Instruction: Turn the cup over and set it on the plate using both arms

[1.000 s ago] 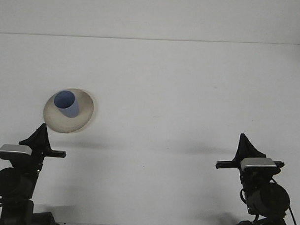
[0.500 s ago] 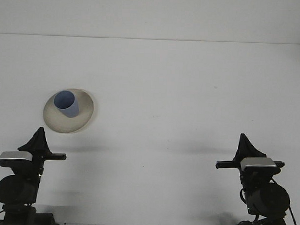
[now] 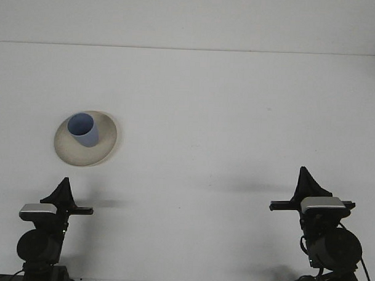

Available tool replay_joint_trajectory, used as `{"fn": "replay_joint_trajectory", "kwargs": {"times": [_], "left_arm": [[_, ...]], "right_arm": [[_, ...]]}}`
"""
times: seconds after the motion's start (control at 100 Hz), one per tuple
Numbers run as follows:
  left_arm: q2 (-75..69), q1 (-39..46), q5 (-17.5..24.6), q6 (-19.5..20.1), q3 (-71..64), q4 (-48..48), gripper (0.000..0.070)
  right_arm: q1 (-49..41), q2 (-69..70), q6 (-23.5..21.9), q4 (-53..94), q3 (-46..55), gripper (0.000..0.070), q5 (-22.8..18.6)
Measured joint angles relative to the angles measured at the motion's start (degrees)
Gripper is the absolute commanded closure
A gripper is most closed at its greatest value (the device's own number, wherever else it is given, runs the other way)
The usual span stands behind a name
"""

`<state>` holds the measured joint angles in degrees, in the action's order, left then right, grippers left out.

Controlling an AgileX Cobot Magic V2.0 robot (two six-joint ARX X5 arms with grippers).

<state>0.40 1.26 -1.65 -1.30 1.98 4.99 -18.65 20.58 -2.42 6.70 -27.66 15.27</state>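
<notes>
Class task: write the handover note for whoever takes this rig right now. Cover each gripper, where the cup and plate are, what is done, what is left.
Left gripper: low by the near edge, holding nothing, short of the plate.
Right gripper: near right, holding nothing.
Cup: upright on the plate, mouth up, far left of the table.
Done: cup appears flipped and placed.
Left: probably nothing beyond parking both arms.

One blue cup (image 3: 83, 129) stands on one beige plate (image 3: 105, 144) on one white desk (image 3: 225, 117), with two grippers, left (image 3: 64, 188) and right (image 3: 306, 178).
</notes>
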Motion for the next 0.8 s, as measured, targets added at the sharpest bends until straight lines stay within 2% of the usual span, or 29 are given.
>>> {"fn": "replay_joint_trajectory", "kwargs": {"times": [0.8], "left_arm": [[-0.11, -0.02, 0.0, -0.35, -0.02, 0.77, 0.0687]], "right_arm": [[0.0, 0.0, 0.0, -0.04, 0.0, 0.07, 0.0]]}}
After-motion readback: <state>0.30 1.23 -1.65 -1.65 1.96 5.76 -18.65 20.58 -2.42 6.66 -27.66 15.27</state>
